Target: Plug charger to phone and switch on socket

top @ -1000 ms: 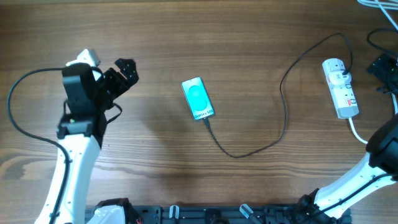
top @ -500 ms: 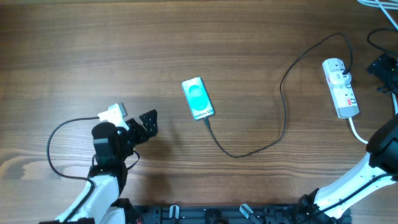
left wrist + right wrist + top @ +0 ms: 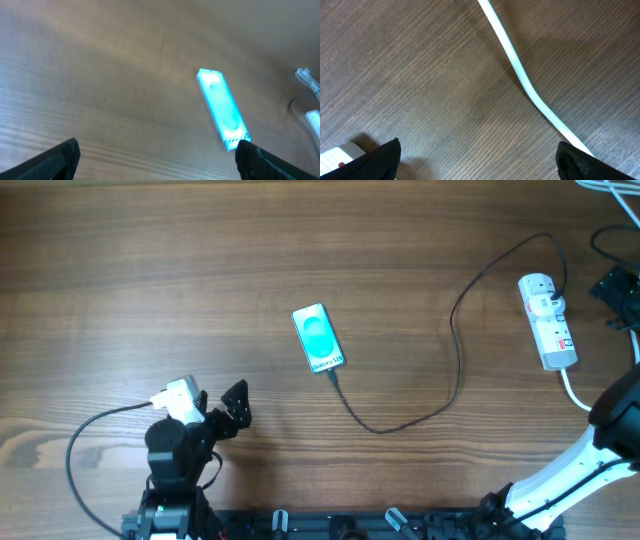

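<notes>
1. The phone (image 3: 318,338) lies face up around the middle of the table (image 3: 150,260), screen lit teal, tilted a bit off square.
2. The charger (image 3: 457,355) runs from the phone's bottom edge, loops toward the near side, then climbs to the socket (image 3: 547,322) out on the right. The tip meets the phone's edge, but I can't tell from above if it's fully seated.
3. My read is that the plugging part looks done or close to it, which leaves the socket switch. I can't make out from these shots whether it's on.
4. The left gripper (image 3: 236,404) sits low on the near-left side, well apart from the phone, jaws wide and empty.
5. The right gripper (image 3: 477,145) is also spread wide with nothing between the fingers, and it hovers over the socket's thick white cord (image 3: 520,75).
6. The next move probably falls to the right arm. It needs to line one fingertip up over the small red switch and press down without shoving the strip sideways.
7. View differences:
   - Overhead is the only one showing the whole cable route.
   - The left wrist view catches the phone (image 3: 222,110) at a slant and glowing, but not the plug end.
   - The right wrist view shows just a corner of the socket (image 3: 337,155) with a red mark.
</notes>
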